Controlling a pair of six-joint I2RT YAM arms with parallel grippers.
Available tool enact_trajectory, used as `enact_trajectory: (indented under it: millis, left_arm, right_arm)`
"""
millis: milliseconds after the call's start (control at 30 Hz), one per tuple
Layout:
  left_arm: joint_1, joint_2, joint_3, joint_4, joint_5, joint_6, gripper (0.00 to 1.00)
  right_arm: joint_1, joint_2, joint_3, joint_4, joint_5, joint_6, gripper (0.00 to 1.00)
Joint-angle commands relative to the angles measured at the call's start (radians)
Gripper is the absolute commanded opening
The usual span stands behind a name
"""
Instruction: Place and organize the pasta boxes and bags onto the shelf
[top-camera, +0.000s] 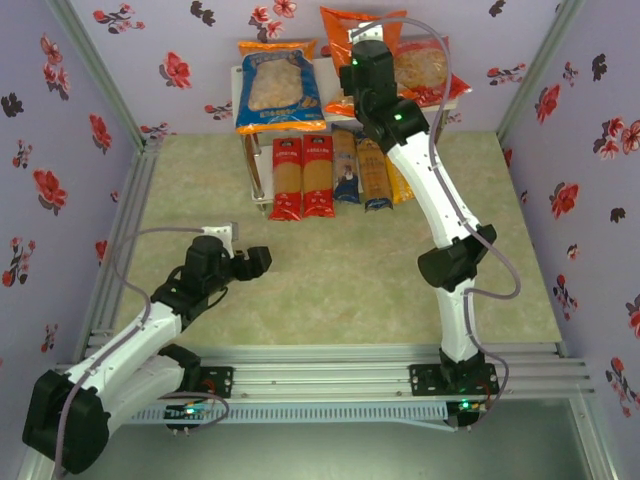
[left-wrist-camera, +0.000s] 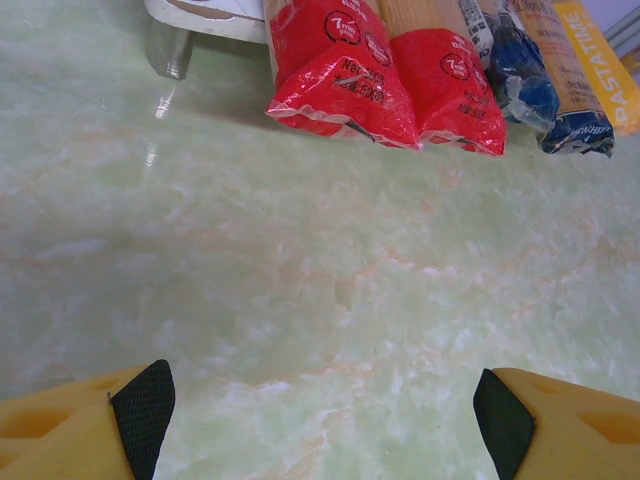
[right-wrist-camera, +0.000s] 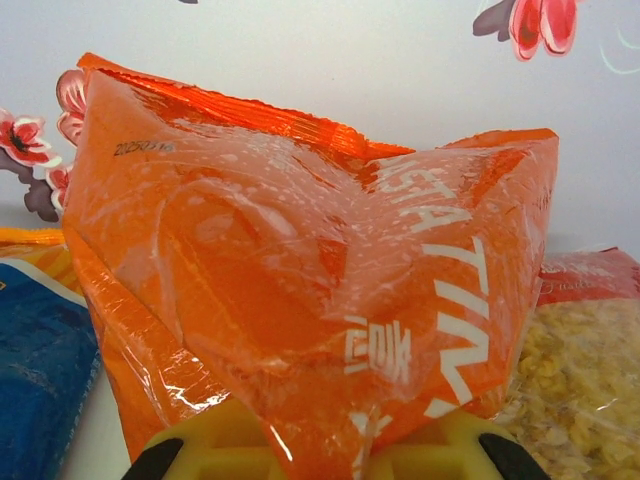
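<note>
White arm links (top-camera: 432, 185), black joints (top-camera: 450, 265), grey cables (top-camera: 150, 232), green lights (top-camera: 397, 115), yellow jaws with black pads (left-wrist-camera: 143, 412)

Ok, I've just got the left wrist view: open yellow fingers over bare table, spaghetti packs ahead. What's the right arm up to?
Observer: The right gripper is shut on the upper part of the orange bag.
Operator: Where is that, relative to the shelf?
Observer: In the top view the right arm reaches over the shelf, holding the orange bag at its upper tier.
Operator: Any other bags up there?
Observer: Yes, the orange one is flanked by the blue bag on its left and the red bag on its right.
</note>
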Motion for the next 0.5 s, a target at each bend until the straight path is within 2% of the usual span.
enact_trajectory:
  millis: [0, 133, 467]
  left_arm:
    - [0.011, -0.018, -0.007, -0.008, 0.013, 0.005, 0.83]
    - [0.011, -0.021, -0.004, -0.014, 0.013, 0.006, 0.83]
    - [0.015, -0.035, -0.002, -0.03, 0.013, 0.008, 0.83]
  right_arm:
    - [-0.008, 0.001, -0.017, 0.081, 0.015, 0.06, 0.07]
    - [-0.008, 0.001, -0.027, 0.077, 0.001, 0.08, 0.25]
    - [-0.011, -0.032, -0.029, 0.06, -0.037, 0.114, 0.46]
